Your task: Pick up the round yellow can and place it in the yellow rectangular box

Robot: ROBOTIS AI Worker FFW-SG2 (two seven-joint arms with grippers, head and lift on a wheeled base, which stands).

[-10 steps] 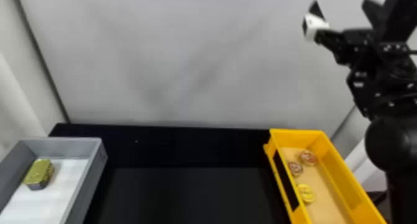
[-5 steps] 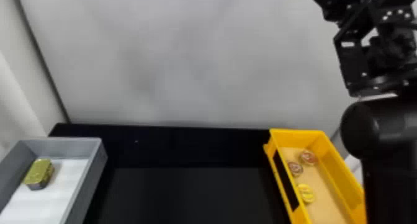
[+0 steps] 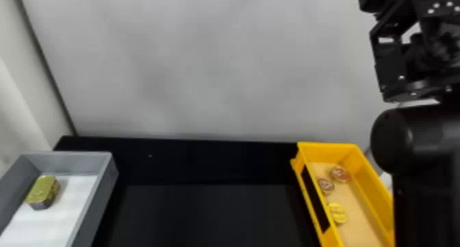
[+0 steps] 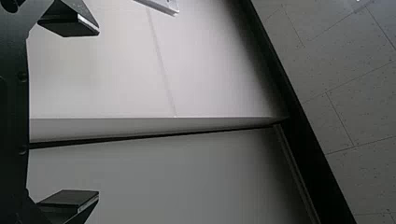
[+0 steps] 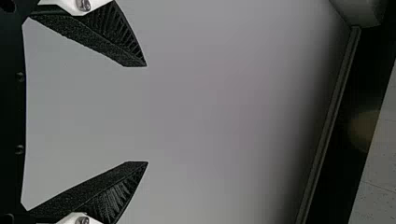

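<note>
The robot's empty right gripper is raised at upper right in the head view, its black ribbed fingers spread wide in its own wrist view, with only air between them. The left gripper is also wide open and empty in its wrist view, pointed towards pale panels. Below the right gripper and its arm, the round yellow can lies inside the yellow rectangular box, close to the wall on the robot's left. Just beyond the can in the same box, still lower than that gripper, are two round reddish tins, one by that same wall, the other slightly farther out. Leftward of the right gripper and below it stretches a black table; well apart on that side, a grey box holds a yellowish rectangular tin. A pale backdrop rises behind.
</note>
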